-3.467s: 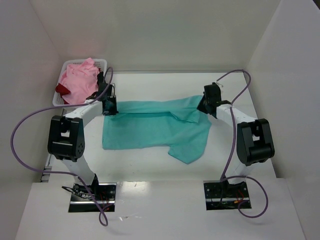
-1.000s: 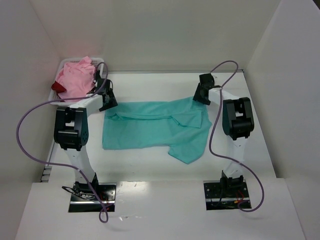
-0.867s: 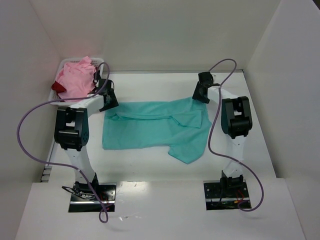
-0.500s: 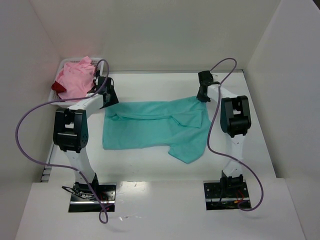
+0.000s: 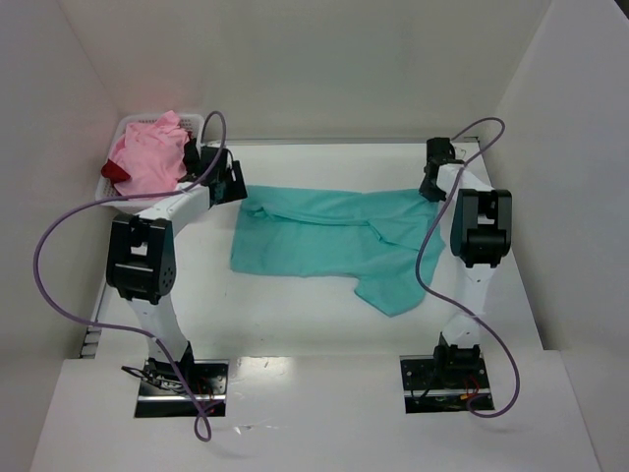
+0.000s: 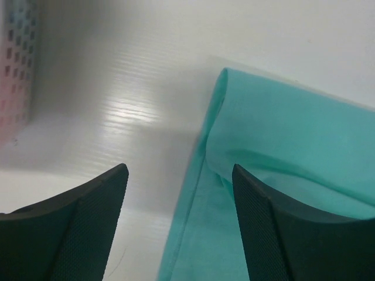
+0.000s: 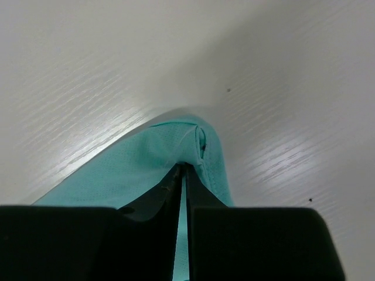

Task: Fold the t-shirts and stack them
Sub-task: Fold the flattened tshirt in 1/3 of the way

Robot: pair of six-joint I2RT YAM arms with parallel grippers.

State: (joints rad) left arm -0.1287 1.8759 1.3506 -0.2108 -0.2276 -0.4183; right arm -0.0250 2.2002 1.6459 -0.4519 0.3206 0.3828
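A teal t-shirt (image 5: 334, 246) lies spread across the middle of the table, one sleeve pointing toward the near right. My right gripper (image 5: 429, 187) is at its far right corner, and the right wrist view shows that gripper (image 7: 184, 168) shut on a fold of teal t-shirt (image 7: 135, 170). My left gripper (image 5: 236, 187) hangs open just over the shirt's far left corner. In the left wrist view this gripper (image 6: 179, 170) has the teal t-shirt edge (image 6: 275, 134) lying loose below its spread jaws. A pink t-shirt (image 5: 147, 157) and a dark red t-shirt (image 5: 116, 172) sit bunched in the basket.
A white lattice basket (image 5: 195, 122) stands at the far left corner, close behind the left arm. White walls enclose the table on three sides. Purple cables loop from both arms.
The right gripper has shut on the shirt's far right corner and pulled it to the right, dragging the whole shirt along. The left gripper has opened and let go of the far left corner.
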